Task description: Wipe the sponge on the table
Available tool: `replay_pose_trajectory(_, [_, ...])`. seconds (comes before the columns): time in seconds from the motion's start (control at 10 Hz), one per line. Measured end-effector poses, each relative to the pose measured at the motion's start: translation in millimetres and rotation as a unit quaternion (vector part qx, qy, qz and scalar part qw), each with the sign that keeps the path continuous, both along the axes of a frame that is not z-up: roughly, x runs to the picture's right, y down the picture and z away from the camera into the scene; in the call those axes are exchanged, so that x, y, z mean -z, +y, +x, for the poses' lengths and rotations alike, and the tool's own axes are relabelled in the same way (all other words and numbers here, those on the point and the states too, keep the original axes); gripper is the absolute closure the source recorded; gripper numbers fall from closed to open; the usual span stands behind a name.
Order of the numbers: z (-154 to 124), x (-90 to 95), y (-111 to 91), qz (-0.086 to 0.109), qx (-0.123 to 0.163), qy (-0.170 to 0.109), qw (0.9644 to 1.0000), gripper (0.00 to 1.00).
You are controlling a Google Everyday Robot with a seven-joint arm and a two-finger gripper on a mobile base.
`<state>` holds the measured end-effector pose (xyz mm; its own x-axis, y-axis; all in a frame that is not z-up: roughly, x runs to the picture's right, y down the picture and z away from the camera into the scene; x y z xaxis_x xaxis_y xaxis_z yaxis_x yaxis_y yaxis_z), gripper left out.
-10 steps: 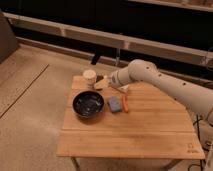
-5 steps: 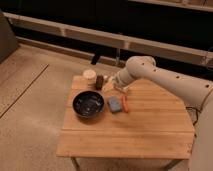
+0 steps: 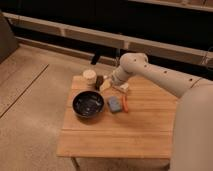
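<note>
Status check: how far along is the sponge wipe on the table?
Done: nothing yet; the sponge lies loose on the table between the dark bowl and the orange stick. In hand: the gripper hangs open just behind the sponge, holding nothing. Left: lower onto the sponge, grip it, wipe it across the wood.

The floor (image 3: 30,110) around me is pale and speckled, with a thin dark line (image 3: 22,92) across it on the left. A small table (image 3: 135,135) with a light wooden top stands in the middle. Far behind it is a dark wall (image 3: 100,15) with a long pale ledge (image 3: 75,36) running from left to right.
</note>
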<state>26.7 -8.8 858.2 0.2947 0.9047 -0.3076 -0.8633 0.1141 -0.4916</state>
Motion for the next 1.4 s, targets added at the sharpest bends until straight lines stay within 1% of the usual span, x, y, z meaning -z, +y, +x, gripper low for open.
replay_pose_trajectory(0.1, [15.4,-11.7,-2.2,-0.001,-0.022,0.028,0.9994,0.35])
replay_pose_trajectory(0.2, [27.5,-17.1,-1.4,-0.002,-0.028,0.049,0.9984,0.35])
replay_pose_trajectory(0.4, [45.8,-21.9,6.8,-0.007,-0.017,0.088,0.996,0.35])
replay_pose_trajectory(0.5, [49.3,-22.5,12.7,-0.012,-0.01,0.103,0.9946,0.35])
replay_pose_trajectory(0.6, [46.0,-22.8,16.8,-0.015,-0.003,0.107,0.9941,0.35])
replay_pose_trajectory(0.8, [27.6,-23.2,29.7,-0.028,0.014,0.109,0.9936,0.35])
replay_pose_trajectory(1.1, [15.2,-27.9,47.0,-0.049,0.031,0.112,0.992,0.35])
replay_pose_trajectory(1.2, [14.5,-29.6,49.8,-0.054,0.034,0.114,0.9914,0.35])
replay_pose_trajectory(1.4, [20.8,-35.2,53.7,-0.064,0.043,0.127,0.9889,0.35])
